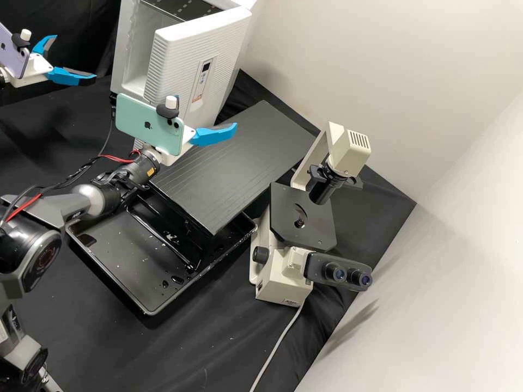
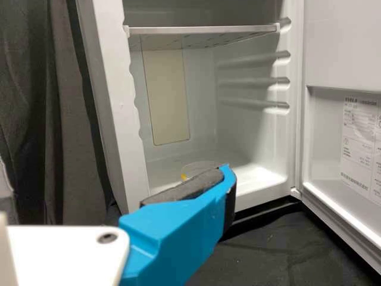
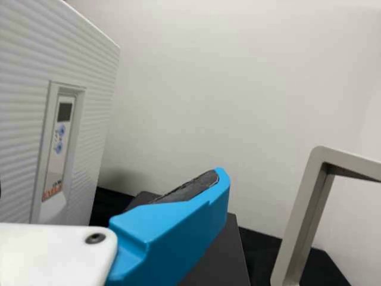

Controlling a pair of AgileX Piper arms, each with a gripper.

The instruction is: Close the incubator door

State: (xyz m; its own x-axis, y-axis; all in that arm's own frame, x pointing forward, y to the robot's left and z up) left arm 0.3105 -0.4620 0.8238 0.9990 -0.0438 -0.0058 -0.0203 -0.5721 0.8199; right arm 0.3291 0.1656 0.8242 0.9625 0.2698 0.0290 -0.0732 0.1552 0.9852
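The incubator door (image 1: pixel 180 49) stands wide open on the white incubator (image 1: pixel 128 49), its ribbed outer face and narrow control panel (image 1: pixel 204 80) turned toward the right arm's side. Inside, the left wrist view shows 1 shelf (image 2: pixel 202 30) near the top and, on the floor, a faint clear ring with a yellow spot – perhaps a dish, though the view is poor there. A printed label (image 2: pixel 360 143) sits on the door's inner face.

The left gripper (image 1: pixel 75 58) is beside the open cabinet, its 2 blue fingers spread well apart with nothing between them. The right gripper (image 1: pixel 215 134) is near the door's outer face, above a dark grey board (image 1: pixel 234 163); it stands open too – the 1 finger in sight has a bare pad (image 3: pixel 190 187), and nothing is held.

Each arm carries a phone: lavender (image 1: pixel 13 51) on the left, mint (image 1: pixel 147 125) on the right. The board slants over part of a black tray (image 1: pixel 114 261), and just beside it stands a cream microscope (image 1: pixel 283 280) with 2 eyepieces.
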